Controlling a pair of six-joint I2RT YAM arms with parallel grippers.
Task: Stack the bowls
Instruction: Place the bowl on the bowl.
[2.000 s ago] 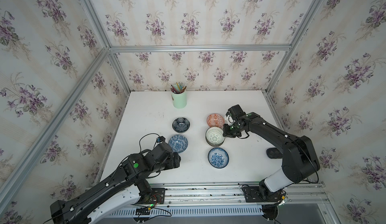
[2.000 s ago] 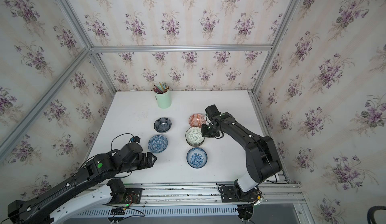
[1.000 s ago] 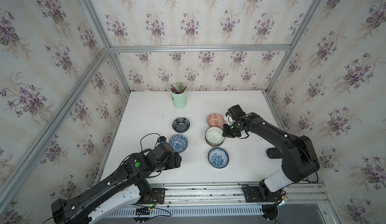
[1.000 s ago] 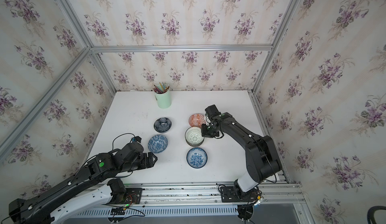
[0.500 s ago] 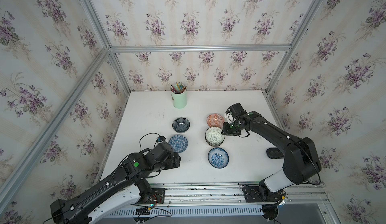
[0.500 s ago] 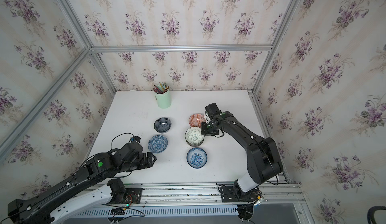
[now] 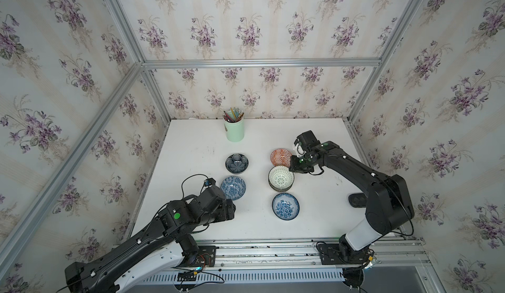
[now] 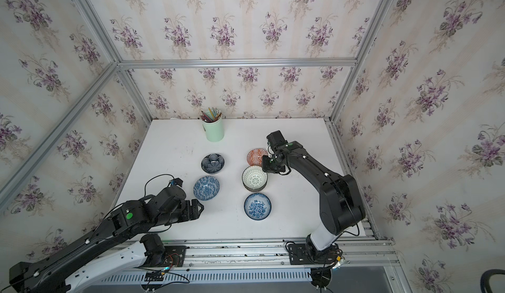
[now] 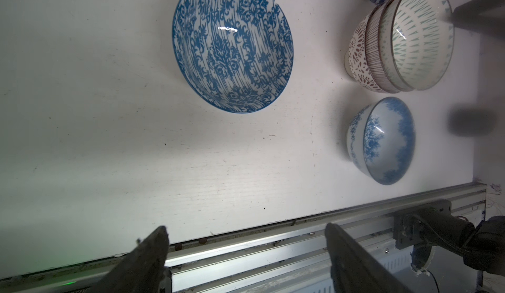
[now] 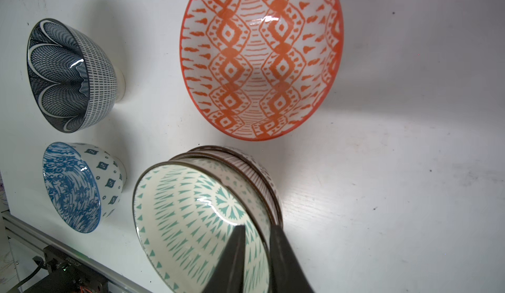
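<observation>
In both top views a stack of bowls (image 7: 281, 178) (image 8: 254, 178) stands right of centre, topped by a white bowl with teal marks (image 10: 191, 217). My right gripper (image 10: 258, 227) straddles that top bowl's rim, one finger inside and one outside, jaws slightly apart. Loose on the table are an orange geometric bowl (image 7: 281, 157) (image 10: 259, 59), a navy petal bowl (image 7: 236, 163) (image 10: 62, 73), a wide blue floral bowl (image 7: 232, 187) (image 9: 232, 45) and a blue-white bowl (image 7: 285, 206) (image 9: 382, 141). My left gripper (image 9: 246, 227) hangs open and empty over the front edge, near the wide blue bowl.
A mint-green cup of pencils (image 7: 234, 131) stands at the back of the table. A dark oval object (image 7: 356, 200) lies near the right arm's base. The aluminium rail (image 7: 273, 248) runs along the front edge, and papered walls close in the other sides.
The right gripper stays at the stack's rim with only a slight shift. The left arm has hardly moved.
</observation>
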